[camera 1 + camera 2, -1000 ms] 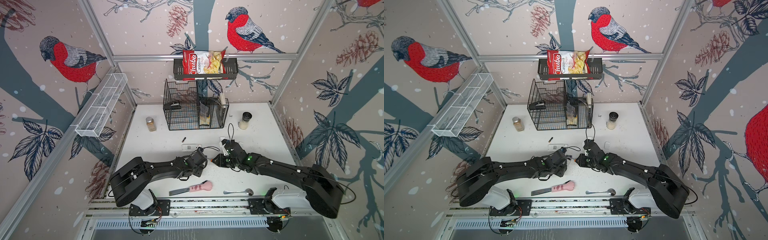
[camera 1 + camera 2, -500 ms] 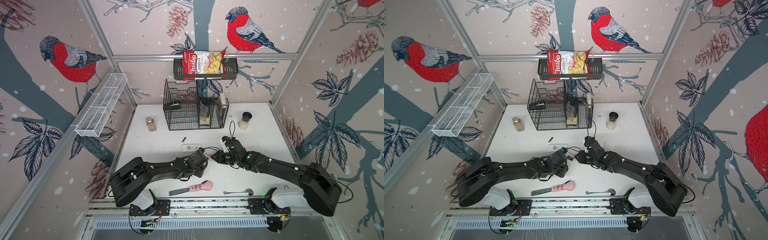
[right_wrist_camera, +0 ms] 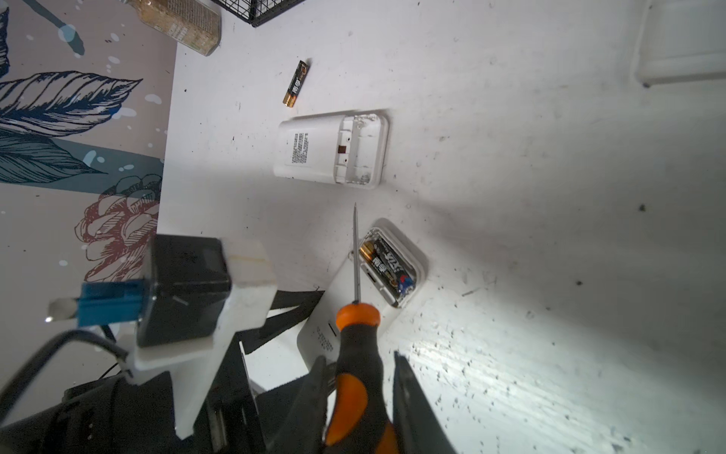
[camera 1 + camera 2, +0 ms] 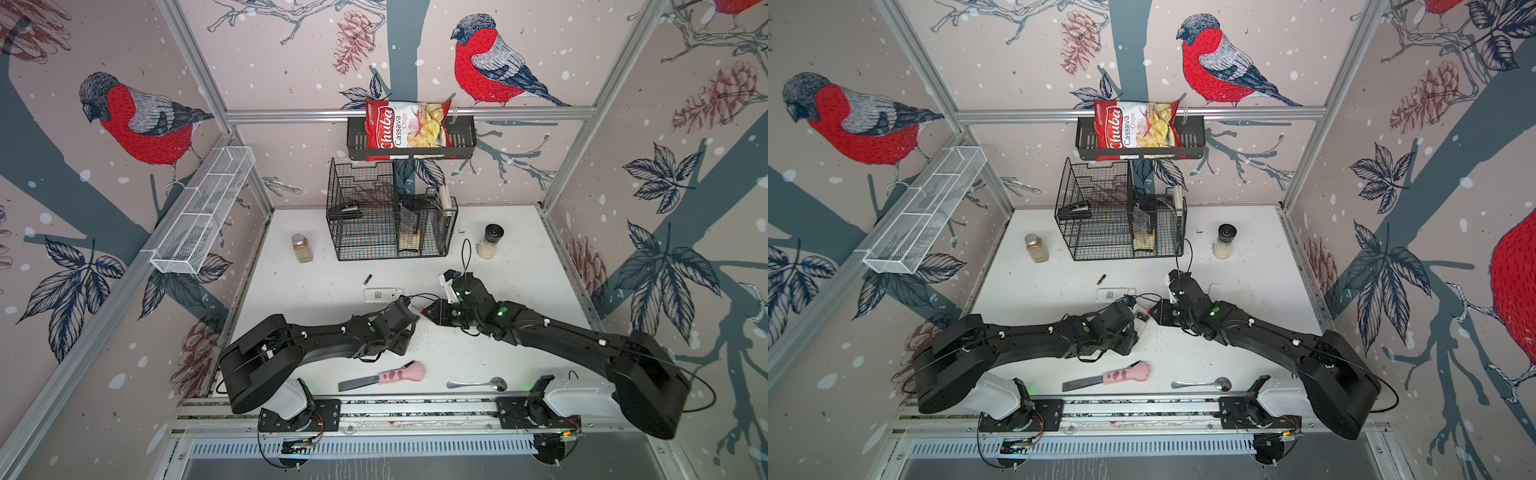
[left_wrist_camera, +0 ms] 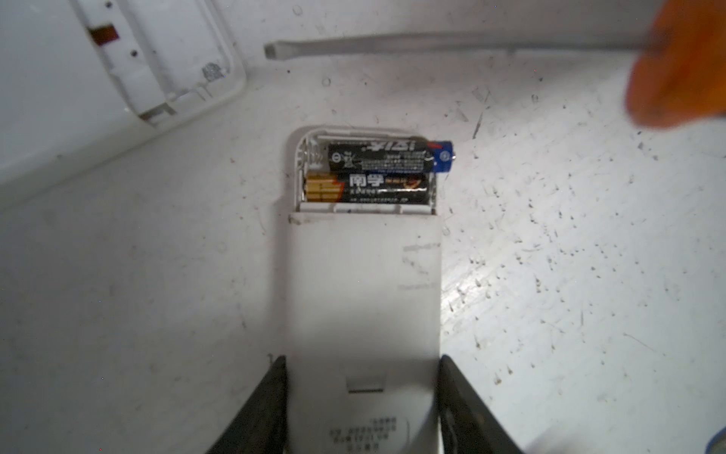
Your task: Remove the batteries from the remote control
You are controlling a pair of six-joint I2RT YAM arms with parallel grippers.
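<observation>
My left gripper (image 5: 361, 359) is shut on a white remote control (image 5: 361, 283) lying on the table, its jaws pressing both long sides. The compartment is uncovered and holds two black batteries (image 5: 369, 188). The blue-tipped battery (image 5: 393, 157) sticks out past the compartment's end. My right gripper (image 3: 359, 357) is shut on an orange-and-black screwdriver (image 3: 355, 346). Its shaft (image 5: 393, 47) hovers over the table just beyond the remote's open end, touching nothing. A loose battery (image 4: 368, 279) lies farther back. In both top views the two grippers meet mid-table (image 4: 419, 313), (image 4: 1144, 313).
A second white remote (image 4: 382, 295) with an empty compartment lies just behind the grippers. A white cover (image 4: 1214, 289) lies to the right. A wire basket (image 4: 390, 224) and two jars (image 4: 302, 248), (image 4: 489, 241) stand at the back. A pink-handled knife (image 4: 386, 377) and a spoon (image 4: 478, 384) lie near the front.
The right gripper with the screwdriver has drifted a little toward the back. The left gripper and the remote have barely moved. Both grips are unchanged.
</observation>
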